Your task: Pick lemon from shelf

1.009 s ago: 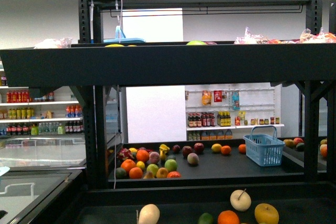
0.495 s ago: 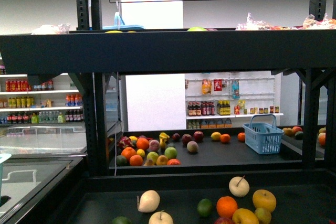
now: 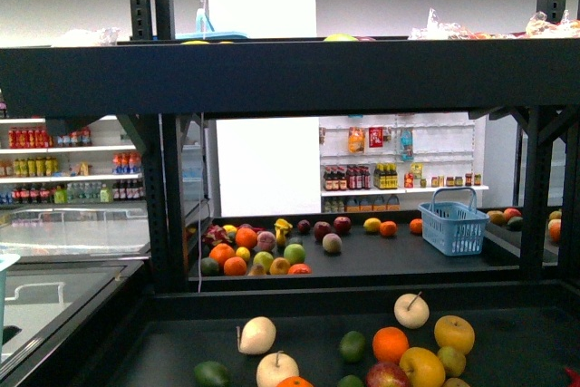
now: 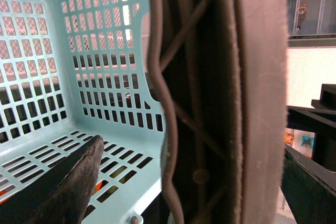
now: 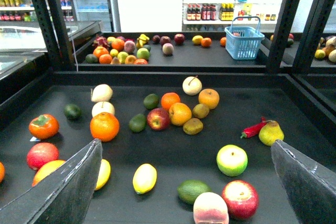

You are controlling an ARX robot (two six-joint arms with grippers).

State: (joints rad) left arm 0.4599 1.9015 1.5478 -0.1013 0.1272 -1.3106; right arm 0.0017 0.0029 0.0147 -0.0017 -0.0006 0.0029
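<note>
Hanging over the lower tier of the black shelf (image 5: 304,108), the right tool (image 5: 185,144) has its two fingers (image 5: 68,192) spread wide and grips nothing. The lemon (image 5: 144,178) lies on its side on that tier, just ahead of the tool and between the lines of its fingers, nearer the finger pointed out above. A second yellow fruit (image 5: 104,173) sits just beside the lemon, partly hidden behind that same finger. On the lemon's other side rests a green oval fruit (image 5: 192,190), with a red apple (image 5: 240,199) next to it. A green apple (image 5: 232,159) lies nearer the opposite finger. Farther out from the tool are an orange (image 5: 104,126) and a loose cluster of apples, citrus and pears. Beyond the tier's back rail a blue basket (image 5: 244,42) stands on the far tier. The left tool (image 4: 186,145) is close against a teal basket (image 4: 47,51), whose ribbed rim fills the view between two dark fingers (image 4: 68,187). Whether this tool is spread or pressed onto the rim I cannot tell.
</note>
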